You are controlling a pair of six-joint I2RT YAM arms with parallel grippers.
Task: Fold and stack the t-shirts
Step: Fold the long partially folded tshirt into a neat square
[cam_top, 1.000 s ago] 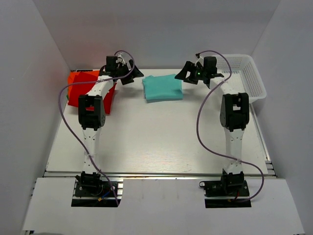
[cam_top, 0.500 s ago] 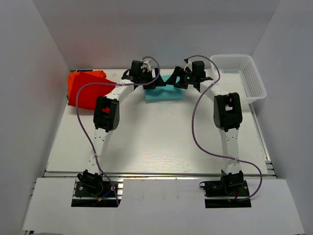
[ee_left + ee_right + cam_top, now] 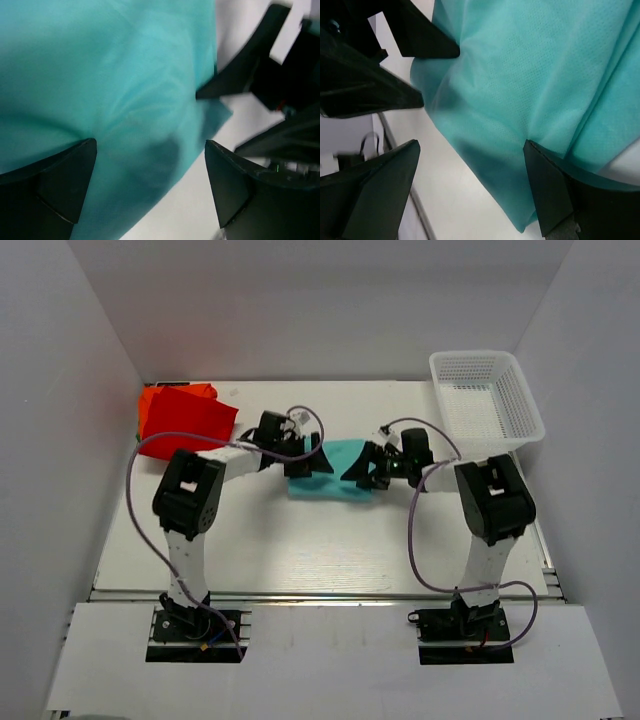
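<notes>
Both arms have swung back from the far end of the worktop (image 3: 330, 540), and the teal t-shirt (image 3: 331, 486) now lies nearer their bases than it did half a second ago, out toward the middle of the board.

The white mesh basket (image 3: 470, 356) sits well off to the right of the teal t-shirt and farther back, at the corner. The red t-shirt (image 3: 185, 425) lies well to the teal one's left, also farther back, with an orange edge (image 3: 150, 398) showing at its far left corner.

The teal t-shirt is a folded pad, somewhat rumpled, with soft ridges across its top in the wrist views.

The left pincer (image 3: 318, 462) is over the teal t-shirt's left side and the right pincer (image 3: 355, 470) over its right side, tips pointing at each other and near together. From the left wrist, the left pincer (image 3: 150, 144) is spread wide with teal cloth (image 3: 100, 75) and some white table beneath the gap. The right pincer (image 3: 471, 145) is likewise spread wide above the cloth (image 3: 530, 75). Whether the tips press on the fabric I cannot tell.
</notes>
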